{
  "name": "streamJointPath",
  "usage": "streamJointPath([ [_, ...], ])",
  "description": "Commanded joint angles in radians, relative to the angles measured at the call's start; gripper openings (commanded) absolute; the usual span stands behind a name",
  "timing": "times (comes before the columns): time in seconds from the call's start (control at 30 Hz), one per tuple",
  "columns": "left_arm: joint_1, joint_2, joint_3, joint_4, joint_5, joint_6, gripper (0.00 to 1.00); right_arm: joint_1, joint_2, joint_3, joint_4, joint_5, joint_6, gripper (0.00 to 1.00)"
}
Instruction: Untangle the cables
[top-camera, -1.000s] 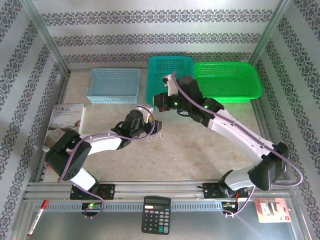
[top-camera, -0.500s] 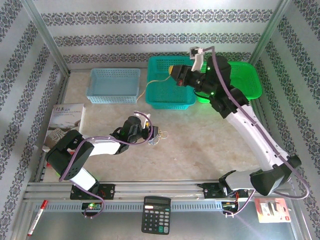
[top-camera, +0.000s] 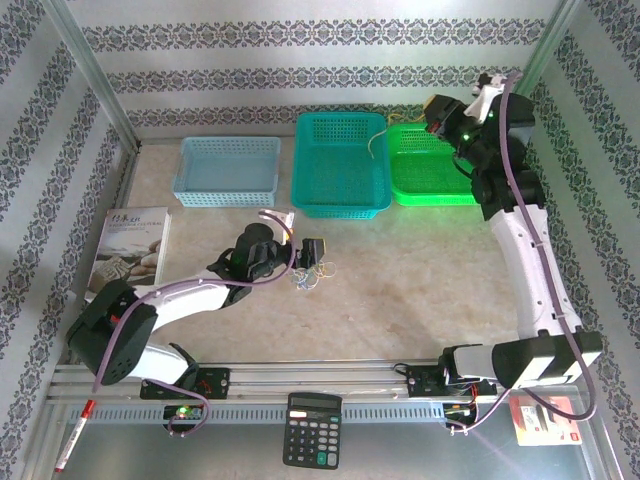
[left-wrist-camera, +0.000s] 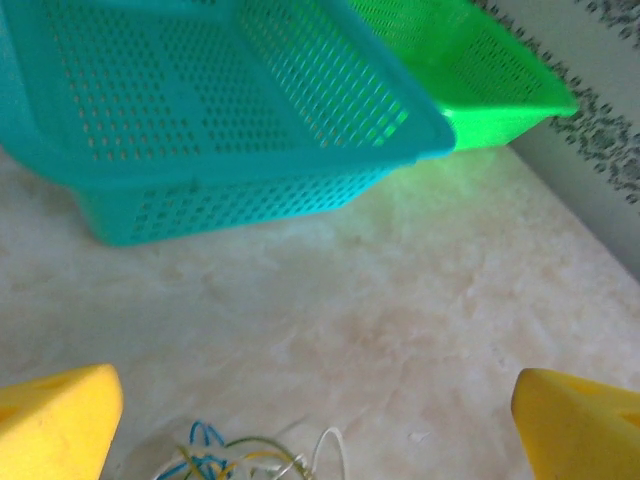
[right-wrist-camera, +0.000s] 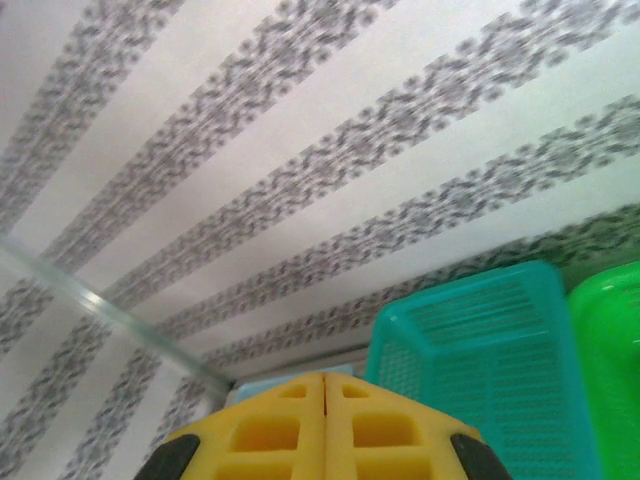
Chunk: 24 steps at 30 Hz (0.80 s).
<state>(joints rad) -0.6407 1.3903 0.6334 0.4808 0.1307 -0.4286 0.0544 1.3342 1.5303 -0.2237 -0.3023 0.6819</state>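
Left gripper (left-wrist-camera: 320, 420): spread wide, just beside cables (top-camera: 312, 275).
Right gripper (right-wrist-camera: 325, 400): pinched on yellowish strand (top-camera: 374, 146), above green basket (top-camera: 430, 196).
Beyond cables: teal basket (top-camera: 340, 206), under dangling strand.

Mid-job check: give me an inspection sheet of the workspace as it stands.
Surface: pale marbled tabletop, no spills seen.
Job's things: tangle of thin bluish-white and yellow wires on the table; thin yellowish strand hanging from the right gripper.
Clutter: light blue plastic basket, teal basket, green basket, book, black calculator, red pen, red packet.
Grippers: left gripper open at the tangle; right gripper shut, high near the green basket.
Cables: purple cords along both arms, no snag seen.
Surroundings: striped patterned walls.
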Motion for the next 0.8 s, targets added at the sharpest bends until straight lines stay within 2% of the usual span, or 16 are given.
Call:
streamJointPath([
  [0.0, -0.008, -0.045, 0.065, -0.11, 0.013, -0.026, 1.0, -0.039, 0.04, 0.019, 0.046, 0.075, -0.019, 0.0],
  [0.23, -0.008, -0.088, 0.15, -0.223, -0.021, -0.035, 1.0, -0.089, 0.143, 0.001, 0.11, 0.213, -0.088, 0.0],
  [0.53, 0.0, -0.086, 0.2, -0.257, -0.034, -0.041, 1.0, -0.139, 0.342, 0.035, 0.157, 0.292, -0.128, 0.0],
  [0.67, 0.008, -0.079, 0.212, -0.265, -0.035, -0.041, 1.0, -0.114, 0.383, 0.021, 0.222, 0.376, -0.241, 0.0],
  [0.73, 0.01, -0.073, 0.214, -0.261, -0.035, -0.041, 1.0, -0.118, 0.415, 0.053, 0.183, 0.36, -0.239, 0.21],
  [0.77, 0.01, -0.068, 0.216, -0.256, -0.034, -0.041, 1.0, -0.119, 0.424, 0.052, 0.186, 0.354, -0.236, 0.37],
])
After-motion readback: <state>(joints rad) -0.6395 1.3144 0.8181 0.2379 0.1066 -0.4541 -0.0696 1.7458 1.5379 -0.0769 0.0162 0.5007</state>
